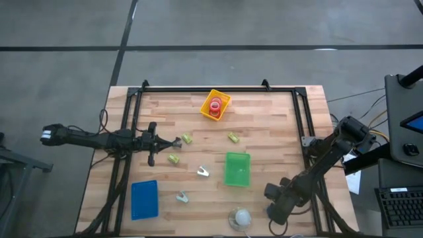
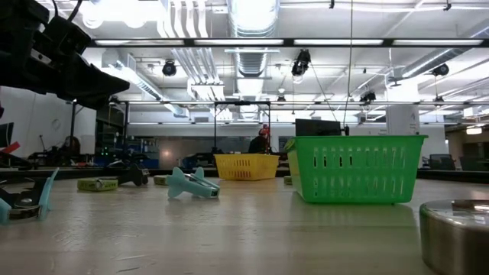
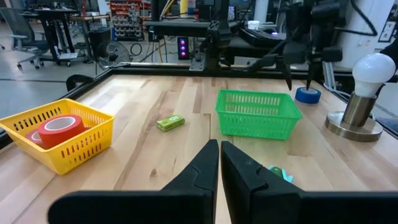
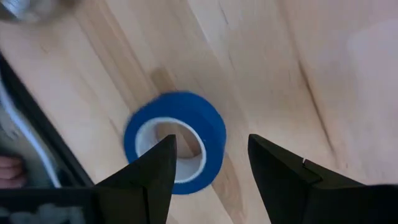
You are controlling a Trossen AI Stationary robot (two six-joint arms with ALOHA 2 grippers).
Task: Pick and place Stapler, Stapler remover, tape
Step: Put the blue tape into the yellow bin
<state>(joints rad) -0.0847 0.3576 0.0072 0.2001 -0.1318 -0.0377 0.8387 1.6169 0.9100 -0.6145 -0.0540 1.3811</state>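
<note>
The dark blue tape roll (image 4: 175, 142) lies flat on the table near its right near corner. My right gripper (image 4: 211, 163) is open over it, with one finger (image 4: 163, 163) above the hole and the other (image 4: 268, 163) outside the wall. The left wrist view shows the same roll (image 3: 308, 95) under those fingers. Red tape rolls (image 1: 215, 104) lie in the yellow bin (image 1: 225, 100). Three small green staplers (image 1: 187, 138) (image 1: 233, 137) (image 1: 174, 159) and two teal staple removers (image 1: 203, 172) (image 1: 182, 196) lie on the table. My left gripper (image 3: 219, 152) is shut and empty, near the left stapler. My right gripper comes at the blue tape roll from above, pointing down, its fingers astride one wall of the ring (image 4: 214, 134). I cannot tell whether either finger touches it. The roll rests flat on the table.
A green bin (image 1: 238, 169) stands mid-table and a blue bin (image 1: 145, 199) at the near left. A lamp with a white bulb on a metal base (image 1: 240, 217) stands by the near edge, close to the right gripper. A black frame (image 1: 218, 88) runs along the far and side edges.
</note>
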